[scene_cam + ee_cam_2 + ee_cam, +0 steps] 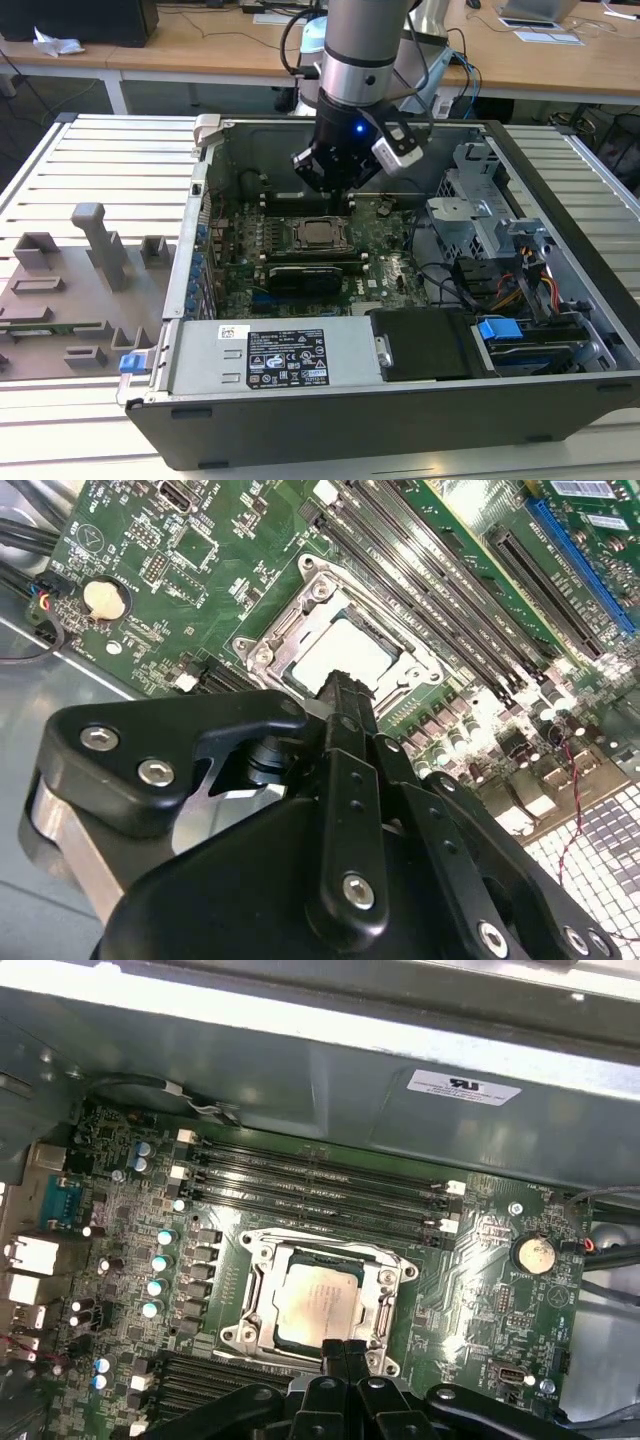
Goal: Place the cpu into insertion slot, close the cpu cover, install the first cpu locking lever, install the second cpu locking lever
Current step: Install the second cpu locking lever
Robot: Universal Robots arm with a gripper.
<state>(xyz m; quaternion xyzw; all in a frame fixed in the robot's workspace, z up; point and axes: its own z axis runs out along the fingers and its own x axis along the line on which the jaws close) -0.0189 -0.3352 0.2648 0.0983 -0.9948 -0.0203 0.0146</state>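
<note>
The cpu (318, 233) (318, 1300) (340, 652), a silver-grey square chip, lies flat in the insertion slot (300, 1345) on the green motherboard inside the open computer case. The cpu cover (256, 1295) (285, 630), a silver frame, lies flat around the chip with the chip showing through its window. My gripper (338, 197) (342, 1352) (345, 695) hangs just above the socket. Its two black fingers are pressed together with nothing between them. I cannot make out the locking levers' positions.
Long black memory slots (320, 1185) run beside the socket, and a coin battery (533, 1254) sits farther along the board. In the exterior view a power supply (290, 355) lies in front and a drive cage (480, 215) with cables stands to the right. Grey fixtures (95, 250) stand outside the case.
</note>
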